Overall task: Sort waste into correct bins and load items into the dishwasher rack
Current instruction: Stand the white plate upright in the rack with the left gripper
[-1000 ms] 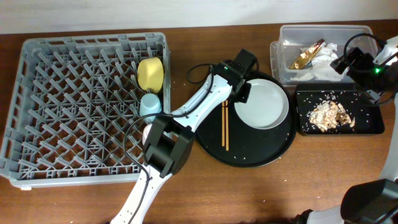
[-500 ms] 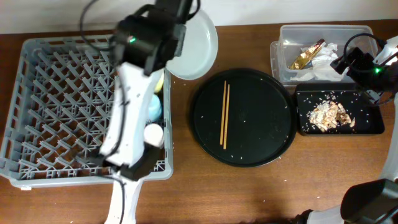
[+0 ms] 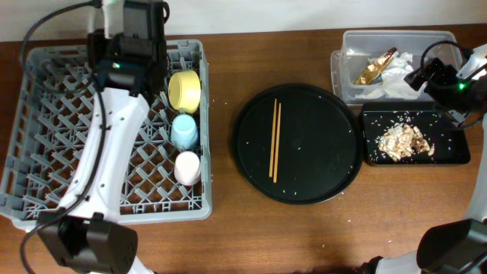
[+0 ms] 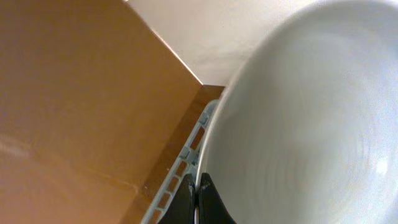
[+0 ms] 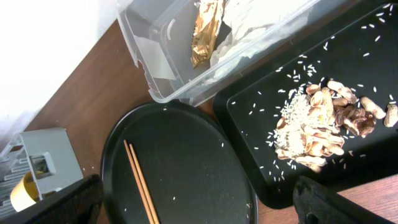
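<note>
The big grey rack fills the left of the table. The left gripper is up over its far edge, jaws clamped on the rim of the pale plate. The plate looms beside the fingers with a strip of rack wall just beneath it, and from overhead I cannot make it out. The round black tray sits mid-table, with the clear tub and shallow black tray to its right. The right gripper hangs near those two, fingers wide apart, holding nothing. The yellow bowl, light-blue cup and pinkish-white cup stand in a row along the rack's right side. The chopsticks lie side by side on the round tray. The food scraps are in the shallow tray, and the napkins and gold wrapper are in the tub.
</note>
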`<state>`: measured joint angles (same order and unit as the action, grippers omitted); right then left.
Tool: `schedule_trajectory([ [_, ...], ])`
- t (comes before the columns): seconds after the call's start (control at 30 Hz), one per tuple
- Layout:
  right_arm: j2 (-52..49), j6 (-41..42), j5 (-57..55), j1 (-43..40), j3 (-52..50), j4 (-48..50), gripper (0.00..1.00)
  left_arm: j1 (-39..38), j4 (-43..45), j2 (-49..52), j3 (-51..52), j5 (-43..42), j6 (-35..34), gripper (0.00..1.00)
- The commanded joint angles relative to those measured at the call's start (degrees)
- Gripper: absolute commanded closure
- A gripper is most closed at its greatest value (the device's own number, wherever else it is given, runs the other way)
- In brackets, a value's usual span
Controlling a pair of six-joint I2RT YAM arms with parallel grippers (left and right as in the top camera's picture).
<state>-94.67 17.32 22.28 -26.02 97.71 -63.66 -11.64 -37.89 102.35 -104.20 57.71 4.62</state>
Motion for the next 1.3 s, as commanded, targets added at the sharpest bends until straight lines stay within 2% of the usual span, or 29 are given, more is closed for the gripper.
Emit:
schedule_trajectory([
  [0.0,0.7,-0.6,-0.5,0.2,0.5,0.0,0.02,0.2,10.8,-0.7,6.4,-3.5,15.7,1.0],
  [0.03,0.7,-0.6,-0.5,0.2,0.5,0.0,0.02,0.3,13.9,-0.5,7.9,-4.2,16.5,1.0],
  [0.13,0.7,-0.6,-0.5,0.2,0.5,0.0,0.01,0.6,15.1,2.2,8.5,-4.3,16.5,1.0],
  [0.27,0.7,-0.6,-0.5,0.2,0.5,0.0,0.01,0.7,15.1,7.4,8.5,4.3,16.5,1.0],
  [0.4,0.7,-0.6,-0.5,0.2,0.5,0.0,0.02,0.3,15.0,8.3,8.5,4.3,15.6,1.0],
  [0.6,0.7,-0.6,-0.5,0.2,0.5,0.0,0.02,-3.3,11.0,14.8,8.5,3.0,15.6,1.0],
  [0.63,0.7,-0.6,-0.5,0.2,0.5,0.0,0.02,-3.5,10.6,14.8,8.5,2.9,15.6,0.83],
  [0.67,0.7,-0.6,-0.5,0.2,0.5,0.0,0.02,-3.7,10.4,14.8,8.5,2.7,15.6,0.54],
  [0.7,0.7,-0.6,-0.5,0.2,0.5,0.0,0.02,-3.7,10.4,14.7,8.5,2.5,15.6,0.4],
  [0.73,0.7,-0.6,-0.5,0.2,0.5,0.0,0.01,-3.8,10.4,14.1,8.5,2.4,15.4,0.3],
  [0.77,0.7,-0.6,-0.5,0.2,0.5,0.0,0.01,-3.8,10.3,13.0,8.5,1.6,13.9,0.24],
  [0.8,0.7,-0.6,-0.5,0.2,0.5,0.0,0.02,-3.8,9.2,9.9,8.5,-3.3,11.6,0.21],
  [0.87,0.7,-0.6,-0.5,0.2,0.5,0.0,0.02,-3.7,8.4,5.5,8.5,-9.1,8.3,0.2],
  [0.97,0.7,-0.6,-0.5,0.2,0.5,0.0,0.02,-3.8,2.2,-7.5,8.4,-36.6,-0.2,0.2],
  [1.03,0.7,-0.6,-0.5,0.2,0.5,0.0,0.02,-4.0,-6.9,-10.3,8.4,-60.8,-6.5,0.2],
  [1.07,0.7,-0.6,-0.5,0.2,0.5,0.0,0.01,-5.4,-12.0,-9.2,8.7,-70.0,-8.2,0.2],
  [1.1,0.7,-0.6,-0.5,0.2,0.5,0.0,0.02,-8.4,-15.7,-6.9,9.6,-73.9,-8.6,0.24],
  [1.17,0.7,-0.6,-0.5,0.2,0.5,0.0,0.02,-13.8,-16.6,-2.2,11.5,-73.1,-11.8,0.32],
  [1.2,0.7,-0.6,-0.5,0.2,0.5,0.0,0.02,-17.5,-15.9,3.3,11.7,-69.1,-16.4,0.35],
  [1.27,0.7,-0.6,-0.5,0.2,0.5,0.0,0.02,-20.7,-10.0,11.1,11.6,-66.8,-20.4,0.37],
])
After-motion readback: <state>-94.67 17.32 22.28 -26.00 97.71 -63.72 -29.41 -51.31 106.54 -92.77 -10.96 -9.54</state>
